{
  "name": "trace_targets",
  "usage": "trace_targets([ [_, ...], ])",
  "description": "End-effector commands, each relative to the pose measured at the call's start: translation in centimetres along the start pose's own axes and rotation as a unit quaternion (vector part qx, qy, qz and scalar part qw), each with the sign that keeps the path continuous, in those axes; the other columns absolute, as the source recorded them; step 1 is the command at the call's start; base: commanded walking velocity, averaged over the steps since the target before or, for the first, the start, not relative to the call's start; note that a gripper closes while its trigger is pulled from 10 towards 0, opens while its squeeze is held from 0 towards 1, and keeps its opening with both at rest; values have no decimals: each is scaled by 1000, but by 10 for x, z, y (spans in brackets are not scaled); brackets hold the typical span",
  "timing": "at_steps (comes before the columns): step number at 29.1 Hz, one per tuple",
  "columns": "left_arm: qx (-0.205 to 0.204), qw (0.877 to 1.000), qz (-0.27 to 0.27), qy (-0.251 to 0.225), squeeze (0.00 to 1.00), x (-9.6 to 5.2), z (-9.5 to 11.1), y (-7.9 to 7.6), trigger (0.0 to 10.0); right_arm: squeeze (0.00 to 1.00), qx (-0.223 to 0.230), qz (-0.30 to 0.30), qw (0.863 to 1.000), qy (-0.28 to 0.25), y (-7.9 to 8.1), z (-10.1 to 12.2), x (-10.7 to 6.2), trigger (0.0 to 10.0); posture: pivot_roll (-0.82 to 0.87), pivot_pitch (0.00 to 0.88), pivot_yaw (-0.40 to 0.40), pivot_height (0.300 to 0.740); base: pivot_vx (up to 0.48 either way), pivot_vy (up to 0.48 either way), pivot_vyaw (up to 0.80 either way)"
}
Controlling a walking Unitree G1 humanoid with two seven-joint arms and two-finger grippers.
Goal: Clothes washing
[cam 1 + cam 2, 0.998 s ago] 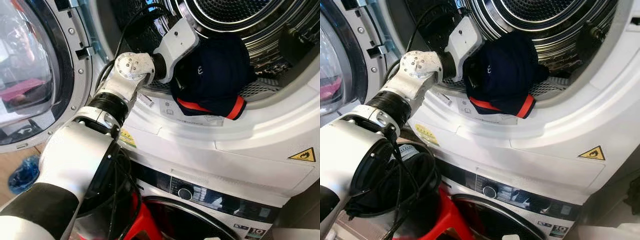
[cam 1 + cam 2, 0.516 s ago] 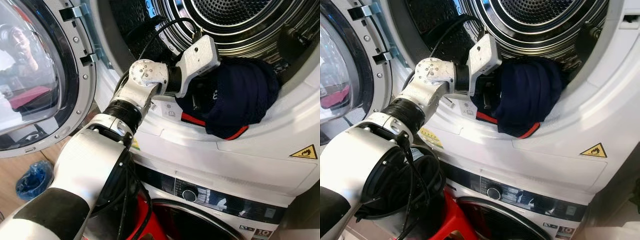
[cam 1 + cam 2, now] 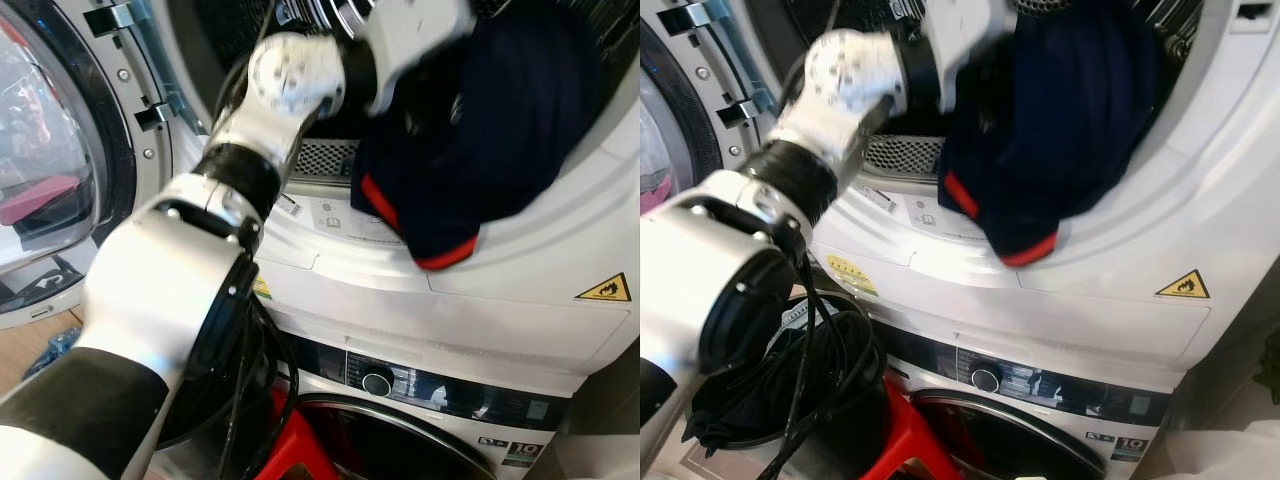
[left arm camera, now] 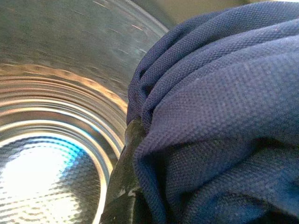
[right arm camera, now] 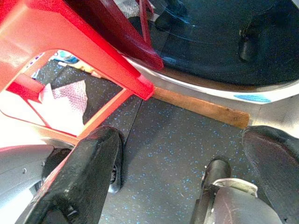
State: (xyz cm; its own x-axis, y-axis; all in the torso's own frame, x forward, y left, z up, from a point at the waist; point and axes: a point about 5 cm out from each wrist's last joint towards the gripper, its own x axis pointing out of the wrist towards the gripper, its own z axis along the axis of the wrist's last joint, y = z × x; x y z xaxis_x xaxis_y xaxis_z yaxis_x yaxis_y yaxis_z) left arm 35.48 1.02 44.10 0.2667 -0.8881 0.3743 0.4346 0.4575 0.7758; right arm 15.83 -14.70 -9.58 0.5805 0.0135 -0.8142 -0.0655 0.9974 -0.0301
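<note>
A navy garment (image 3: 480,120) with red trim hangs bunched at the mouth of the upper machine's drum (image 4: 56,116), its lower hem draped over the white door rim (image 3: 330,215). My left gripper (image 3: 430,85) is shut on the garment, fingers buried in the cloth. In the left wrist view the navy fabric (image 4: 219,121) lies over one black finger (image 4: 122,191), with the steel drum behind. My right gripper (image 5: 182,168) hangs low and open above the speckled floor.
The upper machine's round glass door (image 3: 60,150) stands open to the left. Below is a second machine with a control knob (image 3: 377,381) and a dark door (image 5: 224,42). A red stool (image 5: 70,42) stands at its foot. A dark bin with cables (image 3: 790,390) sits lower left.
My left arm has risen and pushed toward the drum, with the navy garment's hem still draped over the rim. The camera has shifted too.
</note>
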Motion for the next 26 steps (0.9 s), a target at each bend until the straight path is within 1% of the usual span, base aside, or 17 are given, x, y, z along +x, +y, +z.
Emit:
trace_targets([
  [1,-4,995,96,13,0,-10,2,24,10000,0,2,9,1000,-3,9,-1,0,10000,-115,0,198,740,0,0,0],
  [4,-9,983,181,34,0,-17,-2,37,10000,0,5,7,1000,-3,10,-2,-1,10000,-119,0,199,740,0,0,0],
  [5,-12,976,211,42,0,-22,-4,42,10000,0,5,6,1000,-3,10,-2,-1,10000,-123,0,202,740,0,0,0],
  [6,-12,976,211,42,0,-22,-4,42,10000,0,5,6,1000,-3,10,-2,-1,10000,-123,0,202,740,0,0,0],
  [7,-26,960,271,69,0,-34,-13,51,10000,0,5,6,1000,-2,11,-3,-1,10000,-124,0,202,740,0,0,0],
  [8,-31,953,290,84,0,-40,-18,53,10000,0,5,6,1000,-1,11,-4,-1,10000,-124,0,202,740,0,0,0],
  [10,-21,942,313,121,0,-50,-30,53,10000,0,6,5,1000,0,10,-6,-2,10000,-129,0,205,740,0,0,0],
  [11,-44,931,328,152,0,-59,-43,50,10000,0,8,3,1000,2,9,-8,-2,10000,-128,0,205,740,0,0,0],
  [12,-55,928,332,161,0,-62,-47,49,10000,0,8,3,1000,3,9,-8,-3,10000,-128,0,206,740,0,0,0],
  [15,-110,924,311,192,0,-67,-66,34,10000,0,9,3,1000,7,7,-11,-3,10000,-128,0,204,740,0,0,0],
  [17,-140,928,257,230,0,-66,-81,15,10000,0,10,2,1000,10,6,-13,-4,10000,-130,0,204,740,0,0,0],
  [18,-172,927,237,233,0,-65,-86,7,10000,0,11,1,1000,10,5,-13,-4,10000,-134,1,202,740,0,0,0],
  [20,-222,927,206,224,0,-63,-90,-2,10000,0,12,-1,1000,9,4,-13,-4,10000,-131,6,200,740,0,0,0],
  [21,-222,927,206,224,0,-63,-90,-2,10000,0,12,-1,1000,9,4,-13,-4,10000,-131,6,200,740,0,0,0],
  [22,-250,928,180,209,0,-61,-89,-7,10000,0,13,-2,1000,9,3,-13,-4,10000,-131,11,198,740,0,0,0],
  [25,-271,933,137,191,0,-57,-87,-12,10000,0,13,-4,1000,10,1,-13,-4,10000,-129,15,198,740,0,0,0],
  [26,-261,941,102,188,0,-55,-85,-15,10000,0,12,-4,1000,10,0,-13,-4,10000,-132,19,196,740,0,0,0],
])
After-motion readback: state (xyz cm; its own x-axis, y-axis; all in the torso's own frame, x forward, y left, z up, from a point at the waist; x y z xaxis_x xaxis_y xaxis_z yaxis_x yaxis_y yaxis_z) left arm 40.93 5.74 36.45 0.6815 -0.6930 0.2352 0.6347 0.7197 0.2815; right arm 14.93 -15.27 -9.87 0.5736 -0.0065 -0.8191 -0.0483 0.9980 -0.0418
